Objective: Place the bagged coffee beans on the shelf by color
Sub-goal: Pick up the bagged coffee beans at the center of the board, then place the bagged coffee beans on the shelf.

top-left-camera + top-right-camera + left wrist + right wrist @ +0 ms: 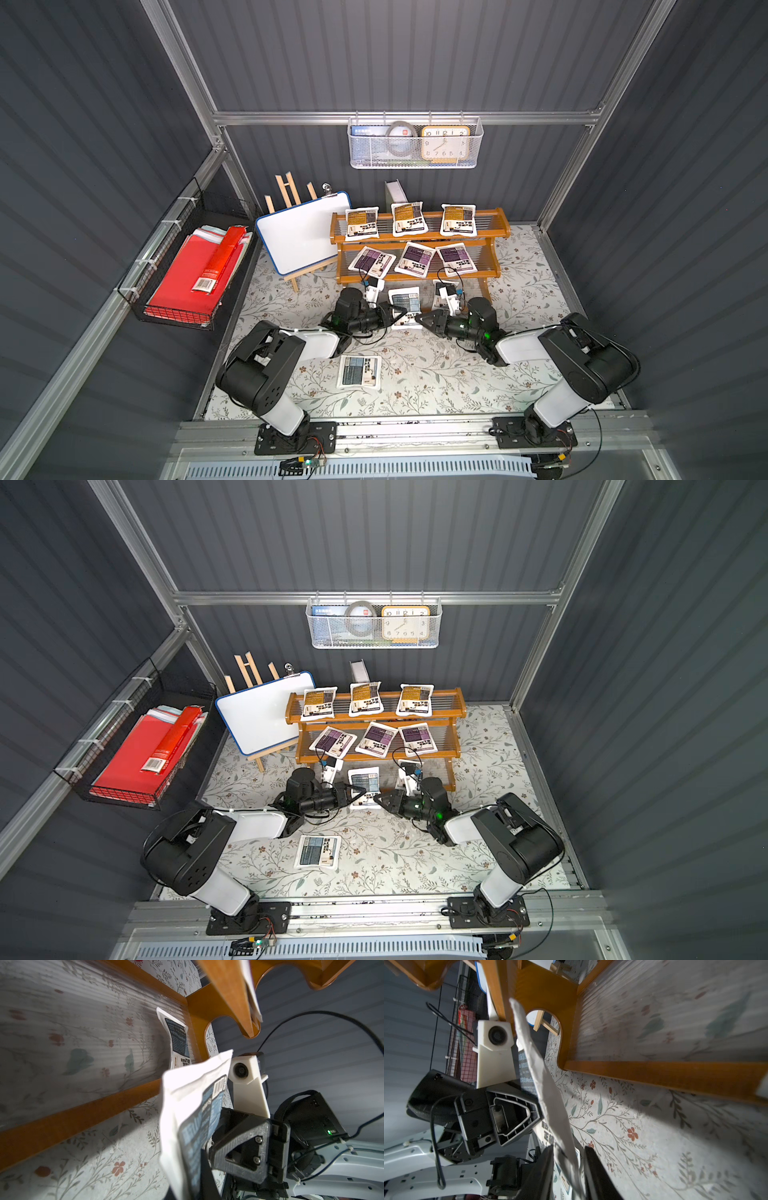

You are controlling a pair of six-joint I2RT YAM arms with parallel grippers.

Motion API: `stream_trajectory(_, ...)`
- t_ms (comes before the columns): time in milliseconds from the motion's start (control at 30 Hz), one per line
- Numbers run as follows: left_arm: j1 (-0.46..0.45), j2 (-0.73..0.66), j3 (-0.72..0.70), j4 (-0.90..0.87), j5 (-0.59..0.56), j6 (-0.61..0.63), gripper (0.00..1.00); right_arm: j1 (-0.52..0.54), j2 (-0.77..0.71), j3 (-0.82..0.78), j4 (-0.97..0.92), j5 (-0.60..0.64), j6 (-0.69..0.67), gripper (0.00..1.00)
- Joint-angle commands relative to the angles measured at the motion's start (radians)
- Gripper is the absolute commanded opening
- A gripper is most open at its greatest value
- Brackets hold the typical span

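Pouch, grey-blue, hangs just before the shelf's bottom tier; left pincer clenched on it. Right pincer straddles its opposite edge; whether it grips, I cannot tell.

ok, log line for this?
left hand: shut on grey-blue pouch | right hand: jaws around same pouch, grip unclear | shelf: yellow row, purple row filled | spare grey-blue pouch: on mat

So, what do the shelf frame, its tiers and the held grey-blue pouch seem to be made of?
The shelf frame looks like wood, orange-brown and glossy, with faint grain. Its tiers seem clear ribbed plastic: the flowered cover shows through. The grey-blue pouch is probably thin matte film or paper; it creases and bends.
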Motion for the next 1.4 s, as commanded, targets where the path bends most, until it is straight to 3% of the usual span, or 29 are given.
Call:
stream_trajectory(0, 0.009, -0.018, 0.032, 0.010, -0.035, -0.014, 0.00, 0.004, 0.005, 0.010, 0.073, -0.030, 0.013, 0.08)
stream_trajectory(67, 0.009, -0.026, 0.047, -0.052, -0.053, -0.005, 0.04, 0.002, -0.005, 0.003, 0.058, -0.014, 0.012, 0.00)
stream_trajectory(133, 0.010, -0.051, 0.067, -0.146, -0.093, 0.028, 0.34, -0.001, -0.015, -0.006, 0.037, 0.007, 0.008, 0.00)
stream_trajectory(200, 0.010, -0.096, 0.070, -0.214, -0.144, 0.049, 0.54, -0.008, -0.010, -0.010, 0.035, 0.015, 0.009, 0.00)
stream_trajectory(300, 0.010, -0.192, 0.069, -0.330, -0.258, 0.091, 0.64, -0.014, 0.013, -0.001, 0.052, 0.012, 0.016, 0.00)
stream_trajectory(467, 0.009, -0.383, 0.048, -0.504, -0.525, 0.114, 0.67, -0.019, 0.087, 0.034, 0.105, 0.030, 0.058, 0.00)
stream_trajectory(600, 0.009, -0.500, 0.030, -0.607, -0.650, 0.100, 0.67, -0.022, 0.156, 0.078, 0.155, 0.070, 0.122, 0.00)
stream_trajectory(767, 0.009, -0.550, 0.020, -0.664, -0.674, 0.100, 0.68, -0.024, 0.191, 0.117, 0.135, 0.136, 0.152, 0.00)
stream_trajectory(1200, 0.009, -0.573, 0.002, -0.689, -0.690, 0.082, 0.68, -0.041, 0.175, 0.224, -0.176, 0.263, 0.073, 0.00)
stream_trajectory(1233, 0.009, -0.577, -0.001, -0.691, -0.691, 0.083, 0.68, -0.043, 0.174, 0.229, -0.190, 0.271, 0.072, 0.02)
stream_trajectory(1367, 0.009, -0.590, -0.012, -0.712, -0.690, 0.079, 0.70, -0.043, 0.136, 0.230, -0.259, 0.325, 0.057, 0.33)
